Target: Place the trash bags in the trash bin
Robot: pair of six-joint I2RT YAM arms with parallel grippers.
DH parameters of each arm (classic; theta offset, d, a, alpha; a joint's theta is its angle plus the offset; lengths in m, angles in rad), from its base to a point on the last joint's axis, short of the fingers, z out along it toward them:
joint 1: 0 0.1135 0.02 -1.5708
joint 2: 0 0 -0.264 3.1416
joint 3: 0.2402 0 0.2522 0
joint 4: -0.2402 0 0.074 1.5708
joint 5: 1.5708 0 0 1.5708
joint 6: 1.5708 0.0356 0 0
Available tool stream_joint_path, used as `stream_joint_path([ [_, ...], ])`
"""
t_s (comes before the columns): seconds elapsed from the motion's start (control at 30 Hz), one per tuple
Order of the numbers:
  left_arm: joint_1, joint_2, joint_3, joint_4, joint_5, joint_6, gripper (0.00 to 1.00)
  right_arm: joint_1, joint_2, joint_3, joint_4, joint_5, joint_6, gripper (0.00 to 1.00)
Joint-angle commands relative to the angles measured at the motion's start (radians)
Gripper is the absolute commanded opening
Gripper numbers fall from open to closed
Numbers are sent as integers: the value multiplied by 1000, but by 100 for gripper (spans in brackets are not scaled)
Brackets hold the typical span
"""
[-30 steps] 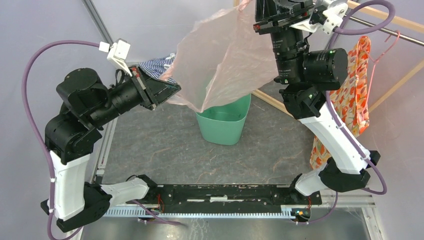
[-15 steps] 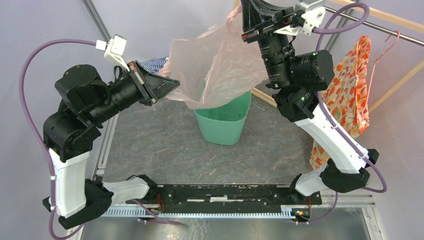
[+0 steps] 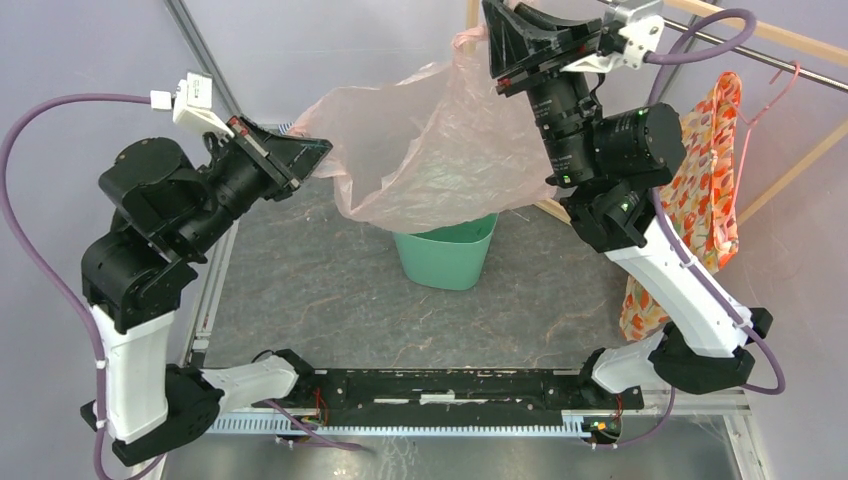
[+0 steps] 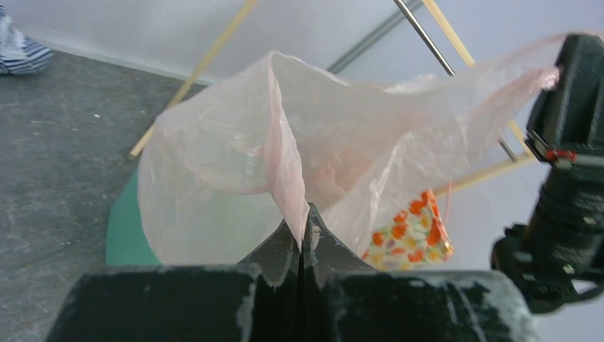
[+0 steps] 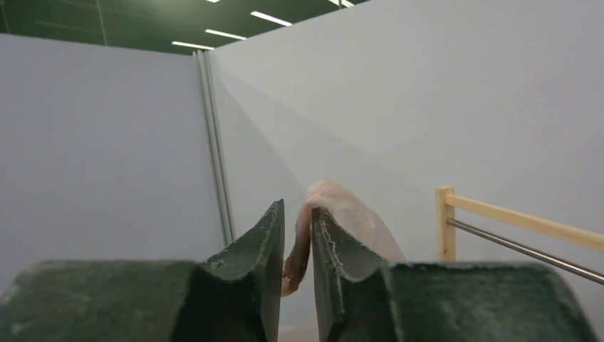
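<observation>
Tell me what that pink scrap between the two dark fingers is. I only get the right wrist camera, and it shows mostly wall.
Observer: It is the top corner of a pale pink trash bag. The overhead camera shows the rest hanging spread out below the right hand.
Operator: Is anything else holding it up?
Observer: Yes. In the left wrist view, the left hand is shut on the bag's opposite edge.
Operator: And where would it go?
Observer: A mint-green trash bin stands on the table, right under the bag's sagging bottom.
</observation>
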Motion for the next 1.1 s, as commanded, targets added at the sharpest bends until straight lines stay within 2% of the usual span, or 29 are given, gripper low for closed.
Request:
stream_joint_path([
  [0.0, 2, 41, -52, 86, -159, 4, 2, 7, -17, 4, -113, 18, 26, 35],
  [0.2, 31, 140, -32, 107, -233, 62, 2, 6, -105, -74, -220, -23, 84, 72],
  [0.27, 83, 160, -34, 115, -199, 69, 2, 7, -140, -96, -253, -40, 112, 83],
  [0.4, 202, 177, -76, 149, -74, 69, 2, 7, -204, -106, -363, -59, 153, 97],
  [0.6, 297, 157, -174, 211, 28, 72, 2, 7, -284, -138, -501, -25, 178, 98],
  [0.77, 315, 143, -207, 225, 45, 101, 2, 7, -374, -263, -619, 240, 142, 97],
  [0.93, 319, 135, -230, 235, 71, 118, 2, 6, -377, -363, -744, 631, 68, 87],
  [1.0, 320, 123, -251, 250, 82, 125, 2, -3, -354, -376, -765, 695, 66, 82],
  [1.07, 319, 108, -273, 271, 94, 132, 2, -37, -331, -390, -767, 687, 82, 79],
])
